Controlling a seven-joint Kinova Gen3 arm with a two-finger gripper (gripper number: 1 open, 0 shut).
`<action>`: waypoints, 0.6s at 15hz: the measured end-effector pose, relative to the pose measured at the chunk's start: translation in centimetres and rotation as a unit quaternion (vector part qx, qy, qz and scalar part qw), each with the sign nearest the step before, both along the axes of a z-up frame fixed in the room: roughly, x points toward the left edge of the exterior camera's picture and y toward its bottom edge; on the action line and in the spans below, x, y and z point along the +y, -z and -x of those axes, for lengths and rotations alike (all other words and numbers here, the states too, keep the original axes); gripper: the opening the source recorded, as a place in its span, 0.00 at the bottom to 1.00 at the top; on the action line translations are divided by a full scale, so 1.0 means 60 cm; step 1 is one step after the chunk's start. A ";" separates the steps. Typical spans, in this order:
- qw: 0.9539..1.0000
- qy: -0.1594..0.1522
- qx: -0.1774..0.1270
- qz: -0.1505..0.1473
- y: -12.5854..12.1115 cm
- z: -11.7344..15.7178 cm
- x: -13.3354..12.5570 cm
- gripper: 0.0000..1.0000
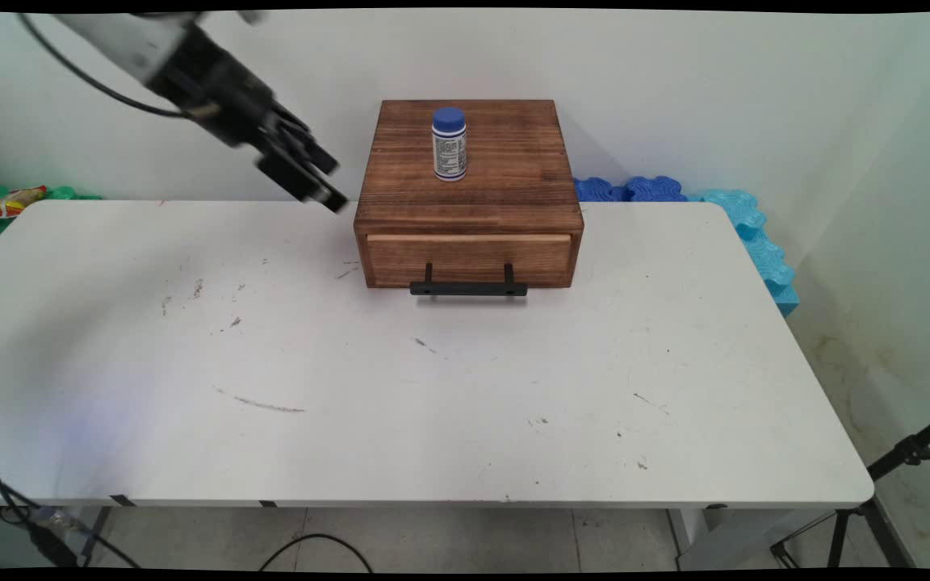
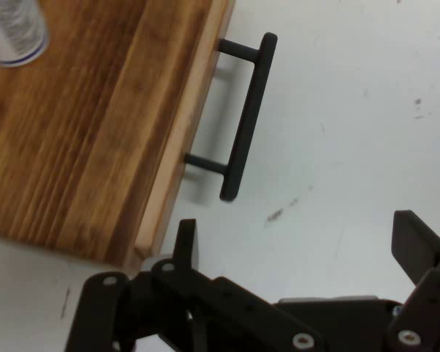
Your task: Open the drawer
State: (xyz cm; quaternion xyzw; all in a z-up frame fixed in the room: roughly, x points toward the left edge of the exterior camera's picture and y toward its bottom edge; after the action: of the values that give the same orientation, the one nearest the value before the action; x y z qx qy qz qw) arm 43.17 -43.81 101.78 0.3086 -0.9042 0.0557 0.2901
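Observation:
A brown wooden box (image 1: 468, 173) with a shut front drawer stands at the table's far middle. Its black bar handle (image 1: 468, 288) sticks out toward the near side. On the box top stands a small white bottle (image 1: 449, 145) with a blue cap. My gripper (image 1: 328, 184) hangs in the air just left of the box's upper left side, open and holding nothing. In the hand view the box top (image 2: 66, 125), the handle (image 2: 243, 125) and the bottle's base (image 2: 13, 33) show, and my fingers (image 2: 185, 242) are spread wide over bare table.
The white table (image 1: 400, 387) bears scuff marks. Blue foam pieces (image 1: 723, 218) lie behind its far right corner. A green and red bag (image 1: 9, 202) sits at the far left. A tripod (image 1: 893, 492) stands off the near right corner.

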 end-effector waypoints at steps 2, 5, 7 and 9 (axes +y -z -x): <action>1.000 0.009 -0.017 -0.004 0.025 0.043 -0.016 1.00; 0.999 0.031 -0.042 -0.007 0.073 0.106 -0.041 1.00; 0.997 0.051 -0.057 -0.007 0.108 0.142 -0.057 1.00; 0.995 0.071 -0.070 -0.006 0.143 0.173 -0.071 1.00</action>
State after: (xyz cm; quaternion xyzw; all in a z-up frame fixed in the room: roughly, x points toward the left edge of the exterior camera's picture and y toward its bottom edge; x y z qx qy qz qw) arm 32.78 -48.07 93.22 0.2405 -0.9421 0.0511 0.2279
